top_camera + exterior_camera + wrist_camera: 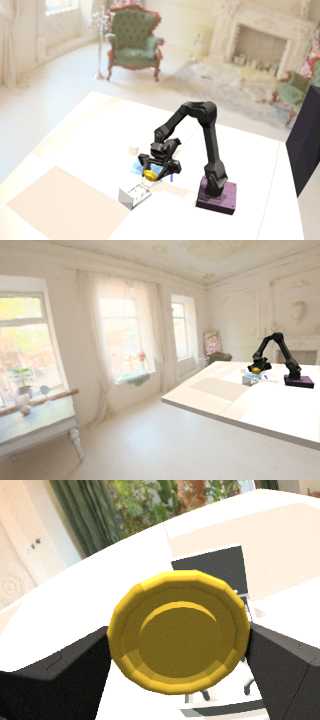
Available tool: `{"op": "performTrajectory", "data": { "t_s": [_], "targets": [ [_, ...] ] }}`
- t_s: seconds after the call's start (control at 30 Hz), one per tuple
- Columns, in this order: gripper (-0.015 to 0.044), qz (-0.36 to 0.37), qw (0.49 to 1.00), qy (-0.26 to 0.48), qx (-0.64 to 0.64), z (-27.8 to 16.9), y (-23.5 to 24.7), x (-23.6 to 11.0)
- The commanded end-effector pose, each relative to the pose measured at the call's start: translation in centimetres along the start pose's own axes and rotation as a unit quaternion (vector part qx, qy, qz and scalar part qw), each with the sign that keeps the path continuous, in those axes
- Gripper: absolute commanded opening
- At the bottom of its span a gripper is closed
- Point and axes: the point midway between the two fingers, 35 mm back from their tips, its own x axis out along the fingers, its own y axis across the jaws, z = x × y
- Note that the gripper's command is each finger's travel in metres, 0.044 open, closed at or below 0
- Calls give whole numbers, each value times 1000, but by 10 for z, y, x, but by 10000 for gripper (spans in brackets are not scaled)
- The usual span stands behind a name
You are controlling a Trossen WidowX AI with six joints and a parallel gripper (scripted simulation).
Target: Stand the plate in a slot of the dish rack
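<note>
My gripper (151, 172) (256, 369) (179, 632) is shut on the yellow plate (150, 175) (256, 370) (179, 640), gripping it by its rim on both sides. The plate stands almost on edge between the fingers and is held above the table. The white dish rack (134, 196) (249, 380) stands on the table just in front of and below the plate; in the wrist view the rack (220, 696) shows partly behind the plate's lower edge.
A light blue mat (136, 166) (252, 374) lies under the gripper. A small blue object (171, 177) (265, 376) stands at the mat's right edge. A cream cup (133, 149) (242, 370) stands behind the mat. The arm's purple base (217, 199) (299, 381) is at the right.
</note>
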Motion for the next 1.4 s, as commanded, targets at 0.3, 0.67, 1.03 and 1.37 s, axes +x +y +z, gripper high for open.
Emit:
{"op": "performTrajectory", "data": {
  "t_s": [0.3,0.67,1.03,1.37],
  "targets": [
    [0,-84,984,-91,-129,-3,-8,-10],
    [0,-96,980,-98,-143,-4,-9,-12],
    [0,-95,981,-95,-141,-15,-13,-3],
    [0,-95,981,-92,-143,-23,-17,6]
  ]
}}
